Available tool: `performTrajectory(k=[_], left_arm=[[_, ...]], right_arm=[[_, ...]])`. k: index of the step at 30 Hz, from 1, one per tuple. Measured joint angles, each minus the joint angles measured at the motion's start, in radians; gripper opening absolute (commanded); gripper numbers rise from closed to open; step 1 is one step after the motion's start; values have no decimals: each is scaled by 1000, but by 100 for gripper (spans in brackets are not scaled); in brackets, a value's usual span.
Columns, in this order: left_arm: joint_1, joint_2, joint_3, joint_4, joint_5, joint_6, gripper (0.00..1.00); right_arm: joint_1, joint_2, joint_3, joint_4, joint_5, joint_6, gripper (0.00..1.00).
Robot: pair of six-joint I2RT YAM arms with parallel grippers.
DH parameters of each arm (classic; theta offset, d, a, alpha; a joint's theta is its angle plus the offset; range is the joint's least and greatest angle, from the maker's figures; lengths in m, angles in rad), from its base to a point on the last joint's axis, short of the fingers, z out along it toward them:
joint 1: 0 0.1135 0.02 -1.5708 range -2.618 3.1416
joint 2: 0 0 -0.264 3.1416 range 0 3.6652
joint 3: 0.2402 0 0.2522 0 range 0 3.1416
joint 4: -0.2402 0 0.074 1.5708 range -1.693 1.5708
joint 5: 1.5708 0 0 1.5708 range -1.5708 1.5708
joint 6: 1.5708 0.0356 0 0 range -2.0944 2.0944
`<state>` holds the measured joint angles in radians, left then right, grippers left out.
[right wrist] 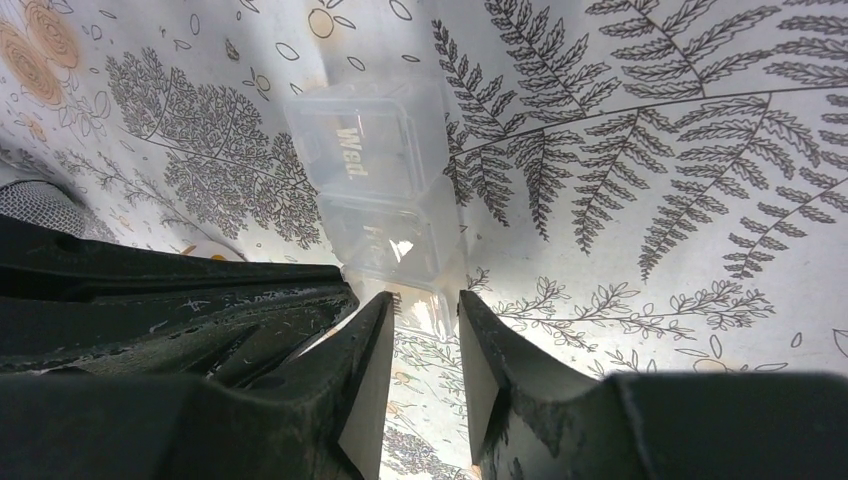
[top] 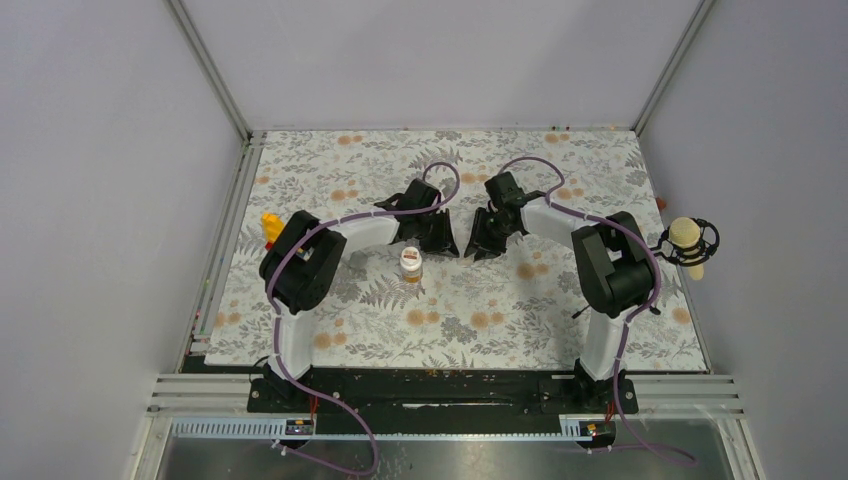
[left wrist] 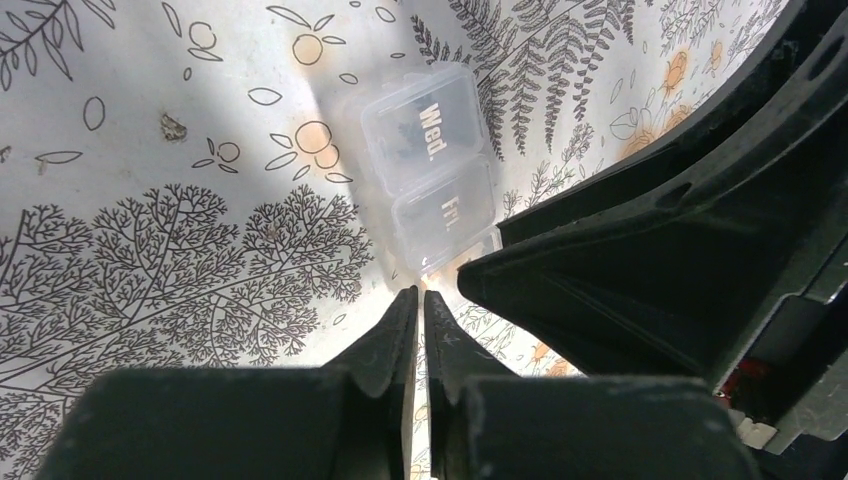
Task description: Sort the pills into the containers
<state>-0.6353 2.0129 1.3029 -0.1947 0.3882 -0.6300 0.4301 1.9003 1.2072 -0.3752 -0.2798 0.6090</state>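
A clear pill box with compartments marked "Wed." and "Fri." [left wrist: 425, 130] lies on the floral mat; it also shows in the right wrist view [right wrist: 355, 150]. My right gripper [right wrist: 425, 297] stands narrowly apart with the box's near end just beyond its tips. My left gripper [left wrist: 420, 292] is shut, its tips at the box's near edge and empty as far as I can see. Both grippers [top: 437, 240] [top: 487, 240] meet at mid-table and hide the box in the top view. An amber pill bottle with a white cap [top: 411, 264] stands upright just in front of the left gripper. The clear cup and loose pills are out of view.
A yellow toy block [top: 270, 225] sits at the mat's left edge behind the left arm. A microphone-like object on a black mount [top: 690, 245] stands at the right edge. The right gripper's black body [left wrist: 650, 250] crowds the left gripper's right side.
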Motion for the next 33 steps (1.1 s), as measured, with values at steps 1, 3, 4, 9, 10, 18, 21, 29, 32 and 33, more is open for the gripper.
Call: performTrajectory(k=[1,3,4,9,10,18,21,29,32,33], left_arm=[[0,-2,0,0,-1,-5,13],[1,-4,0,0,-7,-18,21],[3,-7,0,-2,-10,-24,25],[35,-95,0,-29,-27,-38,45],[48,-122,0,-30,-31,-35,53],[157,-414,-1,-70,-122,48,96],[174,-538,-2,-128,-200,104,96],[178,-931,-68,-216,-435,201,99],[178,-1063,-91,-255,-518,213,99],[178,-1096,-97,-269,-539,214,99]], right_arm=[[1,0,2,-2,3,0,41],[4,0,7,-10,13,-1,47],[6,0,9,-13,21,-1,51],[13,-22,20,-40,67,-1,63],[14,-37,21,-49,82,-3,64],[3,-254,122,-175,240,-69,74],[-11,-393,136,-225,326,-106,76],[-31,-815,190,-382,601,-201,99],[-32,-946,234,-449,689,-228,99],[-32,-980,248,-469,712,-234,100]])
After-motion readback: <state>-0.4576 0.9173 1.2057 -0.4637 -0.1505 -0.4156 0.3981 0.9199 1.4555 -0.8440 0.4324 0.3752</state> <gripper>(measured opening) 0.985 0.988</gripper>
